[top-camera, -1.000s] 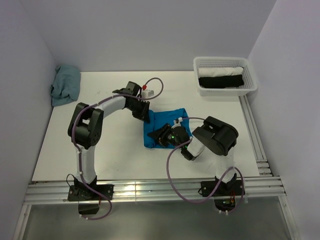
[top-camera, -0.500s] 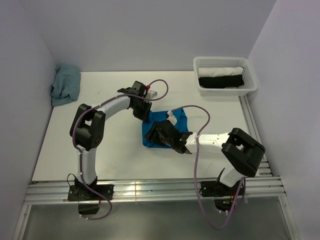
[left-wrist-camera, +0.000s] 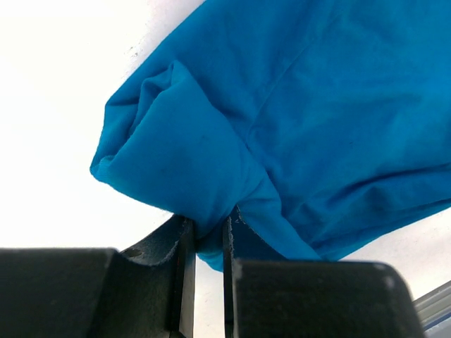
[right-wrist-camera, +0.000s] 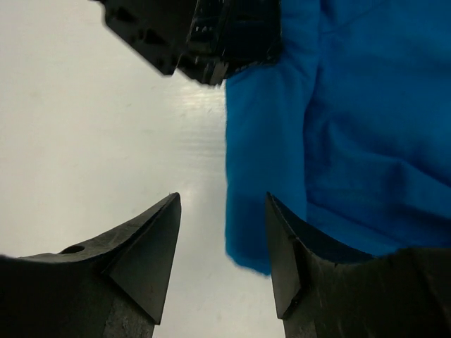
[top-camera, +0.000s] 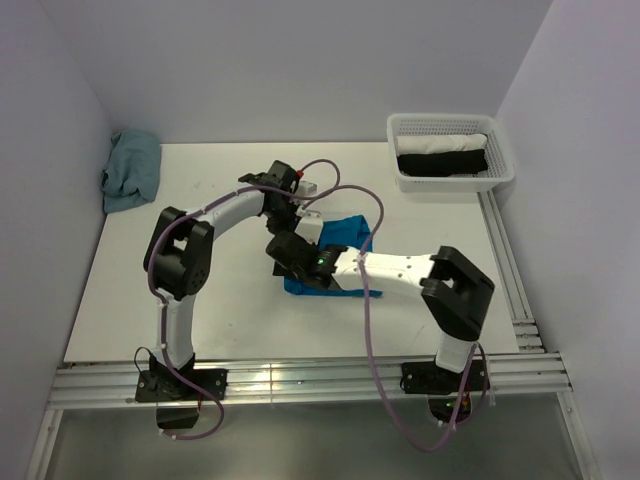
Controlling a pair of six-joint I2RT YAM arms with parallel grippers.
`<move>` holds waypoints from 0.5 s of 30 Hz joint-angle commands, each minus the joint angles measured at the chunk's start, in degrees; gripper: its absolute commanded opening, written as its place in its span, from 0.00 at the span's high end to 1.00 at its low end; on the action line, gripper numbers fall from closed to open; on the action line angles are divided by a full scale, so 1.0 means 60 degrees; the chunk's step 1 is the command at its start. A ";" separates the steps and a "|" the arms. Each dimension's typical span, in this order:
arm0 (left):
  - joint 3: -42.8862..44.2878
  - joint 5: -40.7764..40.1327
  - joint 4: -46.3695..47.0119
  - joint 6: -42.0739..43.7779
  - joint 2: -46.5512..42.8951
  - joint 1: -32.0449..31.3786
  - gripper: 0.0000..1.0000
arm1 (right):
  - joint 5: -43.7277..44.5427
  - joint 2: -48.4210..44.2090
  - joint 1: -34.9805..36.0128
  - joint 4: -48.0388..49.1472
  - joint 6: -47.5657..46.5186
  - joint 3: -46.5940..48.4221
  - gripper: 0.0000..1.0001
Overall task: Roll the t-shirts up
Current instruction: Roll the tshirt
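Note:
A bright blue t-shirt (top-camera: 352, 230) lies bunched on the white table, mid-centre, partly covered by both arms. In the left wrist view my left gripper (left-wrist-camera: 208, 236) is shut on a fold at the t-shirt's (left-wrist-camera: 296, 105) near edge, and cloth fills the narrow gap between the fingers. From above, the left gripper (top-camera: 297, 220) sits at the shirt's far-left corner. My right gripper (top-camera: 284, 250) reaches across the shirt to its left edge. In the right wrist view it (right-wrist-camera: 222, 204) is open, the t-shirt's (right-wrist-camera: 352, 141) edge lying between the fingers, nearer the right one.
A white mesh basket (top-camera: 502, 170) at the back right holds a white roll (top-camera: 445, 143) and a black roll (top-camera: 440, 163). A crumpled grey-blue cloth (top-camera: 131, 170) lies at the back left by the wall. Metal rails (top-camera: 300, 380) run along the near edge.
The right arm has stretched left over the shirt, bringing its gripper to the shirt's left edge, jaws wider. The left gripper has barely moved, still pinching the fabric.

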 commanded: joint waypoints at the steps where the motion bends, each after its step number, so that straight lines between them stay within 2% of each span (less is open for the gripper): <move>1: 0.0217 -0.0514 -0.0646 0.0285 0.0336 -0.0021 0.86 | 0.1213 0.0893 -0.0011 -0.0650 -0.0579 0.0949 0.42; 6: 0.0466 -0.0441 -0.0792 0.0608 0.0439 -0.0021 0.85 | 0.1668 0.1612 0.0018 -0.0197 -0.0828 0.1288 0.43; 10: 0.0510 -0.0426 -0.0851 0.0637 0.0483 -0.0021 0.83 | 0.1742 0.2139 0.0018 -0.0620 -0.0668 0.1610 0.44; 13: 0.0583 -0.0324 -0.0866 0.0652 0.0498 -0.0021 0.76 | 0.1713 0.2359 0.0062 -0.0898 -0.0463 0.1640 0.44; 15: 0.0671 -0.0265 -0.0866 0.0623 0.0483 -0.0035 0.64 | 0.1654 0.2447 0.0091 -0.1147 -0.0199 0.1552 0.44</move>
